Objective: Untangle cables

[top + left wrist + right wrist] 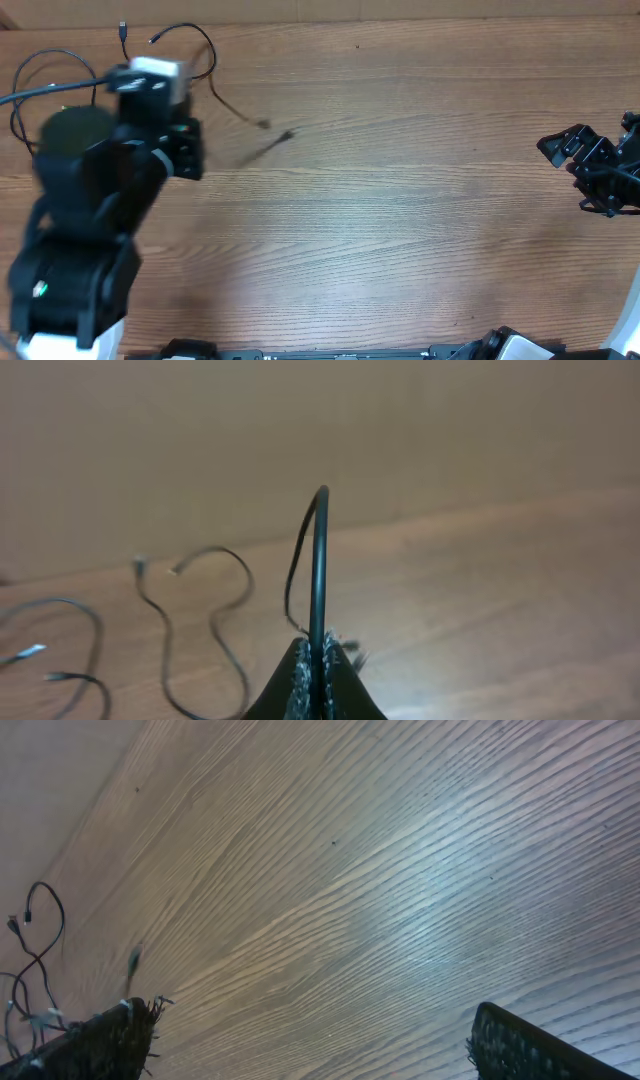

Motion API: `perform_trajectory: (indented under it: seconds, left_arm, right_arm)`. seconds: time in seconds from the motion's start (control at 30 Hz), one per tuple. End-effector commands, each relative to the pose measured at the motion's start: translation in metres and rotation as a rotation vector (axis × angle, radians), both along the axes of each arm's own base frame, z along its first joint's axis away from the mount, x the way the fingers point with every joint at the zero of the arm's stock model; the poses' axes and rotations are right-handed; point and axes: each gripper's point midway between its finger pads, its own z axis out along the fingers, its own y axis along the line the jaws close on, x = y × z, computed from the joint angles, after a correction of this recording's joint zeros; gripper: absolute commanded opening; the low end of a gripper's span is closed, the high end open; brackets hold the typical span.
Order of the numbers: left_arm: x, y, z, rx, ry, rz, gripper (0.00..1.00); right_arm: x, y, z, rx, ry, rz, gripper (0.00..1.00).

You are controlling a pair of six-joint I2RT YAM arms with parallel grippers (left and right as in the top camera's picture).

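Observation:
Thin black cables [205, 60] lie on the wooden table at the far left, some looping behind my left arm. My left gripper [318, 670] is shut on one cable [319, 560], which rises from the jaws in an arch and drops back to the table. That gripper sits at the far left in the overhead view [185, 140]. A blurred cable end [270, 145] trails to its right. More cables [200, 610] curl on the table left of the jaws, and they show small in the right wrist view [35, 940]. My right gripper [310, 1040] is open and empty, far right [590, 165].
A plain wall [300, 430] stands behind the table's far edge. The wooden tabletop [400, 200] stretches between the two arms. Black arm bases [340, 352] line the near edge.

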Motion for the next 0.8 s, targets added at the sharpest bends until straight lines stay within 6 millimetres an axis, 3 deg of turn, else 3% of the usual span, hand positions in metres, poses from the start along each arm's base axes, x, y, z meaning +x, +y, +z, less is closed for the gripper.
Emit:
perform_trajectory:
  seconds: [0.0,0.17,0.3,0.63,0.77]
  left_arm:
    - [-0.012,0.019,0.036,0.0,-0.09,0.031,0.04]
    - [-0.023,0.035,0.066,0.016,-0.157,0.077,0.04]
    - [-0.027,0.045,0.079,0.114,-0.194,0.088,0.04]
    - [-0.029,0.071,0.08,0.192,-0.19,0.184,0.05]
    - [-0.026,0.085,0.067,0.227,-0.135,0.218,0.05]
  right_arm:
    - [0.001,-0.002,0.011,-0.026,-0.031,0.004,1.0]
    - [0.001,-0.002,0.011,-0.026,-0.031,0.004,1.0]
    - [0.001,-0.002,0.011,-0.026,-0.031,0.004,1.0]
    - [0.001,-0.002,0.011,-0.026,-0.031,0.004,1.0]
    - [0.001,-0.002,0.011,-0.026,-0.031,0.004,1.0]
